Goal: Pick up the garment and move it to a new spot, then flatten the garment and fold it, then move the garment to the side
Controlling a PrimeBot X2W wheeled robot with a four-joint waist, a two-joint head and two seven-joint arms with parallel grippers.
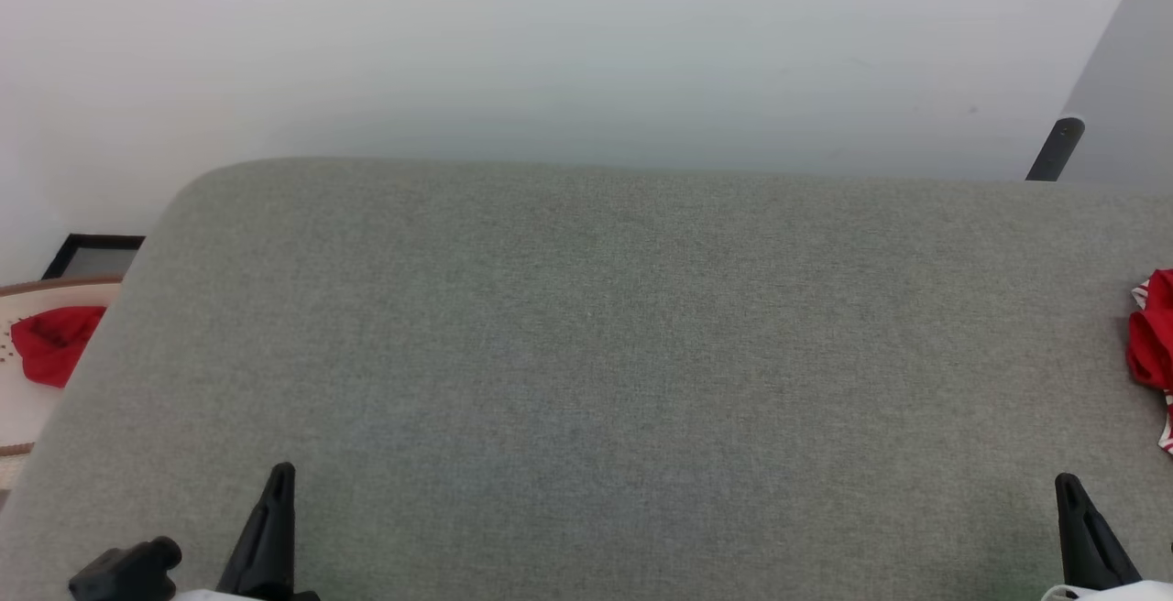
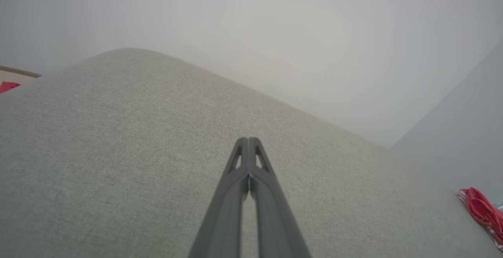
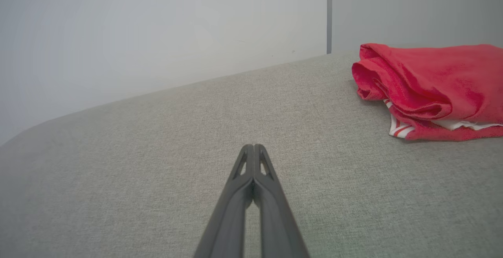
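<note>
Saw red striped-trim jersey garment [image 3: 432, 81] bundled at right edge of grey fabric pad [image 1: 586, 354]: pre-pickup or already set aside. Found left gripper [image 2: 248, 140], right gripper [image 3: 254, 146] closed tight, empty.

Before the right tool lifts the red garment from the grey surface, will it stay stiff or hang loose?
Probably floppy: the garment lies in soft rolled folds, so it should sag when lifted. A push may bunch it on the woven grey surface rather than slide it.

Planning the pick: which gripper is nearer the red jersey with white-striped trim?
Right. The right gripper has the red jersey just ahead, to its right; the left gripper is far across the grey fabric cushion.
</note>
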